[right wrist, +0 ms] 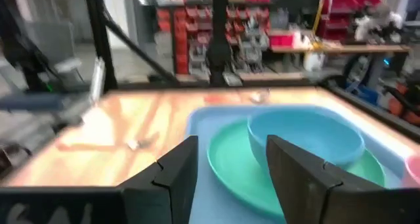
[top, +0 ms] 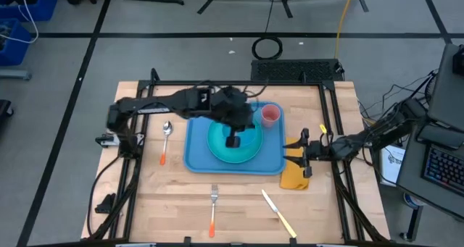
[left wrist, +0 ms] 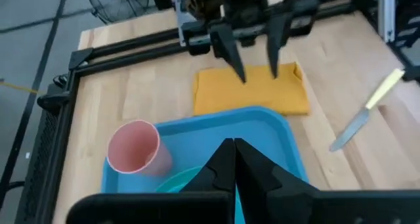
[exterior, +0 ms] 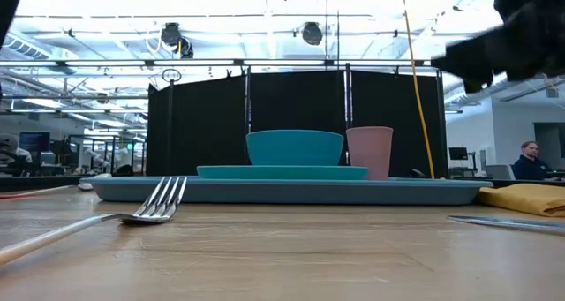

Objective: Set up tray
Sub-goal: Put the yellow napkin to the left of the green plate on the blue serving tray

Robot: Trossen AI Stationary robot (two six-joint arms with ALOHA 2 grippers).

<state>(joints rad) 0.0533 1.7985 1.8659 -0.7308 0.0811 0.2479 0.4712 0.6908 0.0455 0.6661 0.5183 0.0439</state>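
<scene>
The light-blue tray (top: pixel 197 158) lies mid-table and carries a round teal plate (top: pixel 250 151), with a teal bowl (exterior: pixel 294 147) on it, and a pink cup (top: pixel 270 115) at its far right corner. My left gripper (top: pixel 233 140) hangs shut above the bowl with nothing between its fingers; in the left wrist view its fingertips (left wrist: pixel 234 152) meet over the tray (left wrist: pixel 216 135). My right gripper (top: pixel 304 147) stands open at the tray's right edge, above a yellow napkin (top: pixel 293 176), and holds nothing. In the right wrist view the bowl (right wrist: pixel 305 142) and plate (right wrist: pixel 236 168) lie beyond its fingers.
A spoon (top: pixel 166 135) lies on the wood left of the tray. A fork (top: pixel 213 203) and a knife (top: pixel 279 214) lie near the front edge. A black frame (top: pixel 326 95) borders the table. A person (exterior: pixel 530 160) sits in the room behind.
</scene>
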